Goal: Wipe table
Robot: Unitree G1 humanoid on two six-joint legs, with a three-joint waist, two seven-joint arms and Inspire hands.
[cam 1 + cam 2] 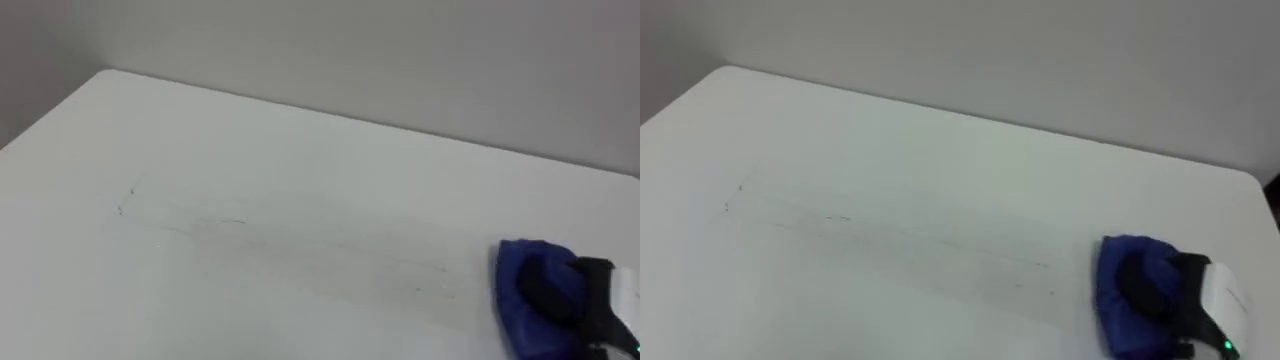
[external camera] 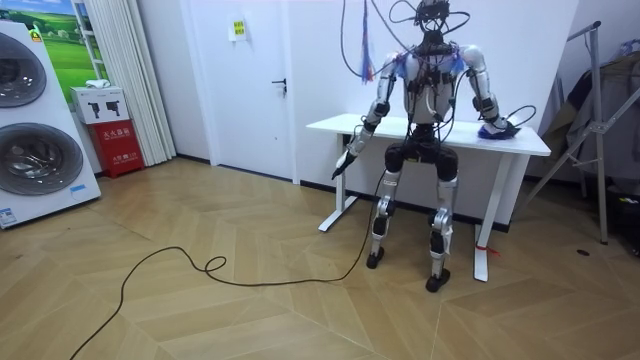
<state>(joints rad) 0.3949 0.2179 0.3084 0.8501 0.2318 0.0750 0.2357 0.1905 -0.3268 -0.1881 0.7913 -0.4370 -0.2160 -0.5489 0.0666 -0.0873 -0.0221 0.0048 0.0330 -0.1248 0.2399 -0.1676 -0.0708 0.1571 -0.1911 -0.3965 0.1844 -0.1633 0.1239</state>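
Blue cloth [image 1: 515, 305] is being pressed on the table [image 1: 300, 150] under the right hand [image 1: 552, 288], fingers untellable. Left hand [image 2: 345, 160] idle, straight-fingered. Leftward sweeping is likely being required next.

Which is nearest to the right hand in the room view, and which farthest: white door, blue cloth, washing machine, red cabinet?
From the right hand:
1. blue cloth: touching the hand, at the right end of the table.
2. white door: back wall, to the room view's left of the table.
3. red cabinet: farther left, by the curtain.
4. washing machine: room view's left edge.
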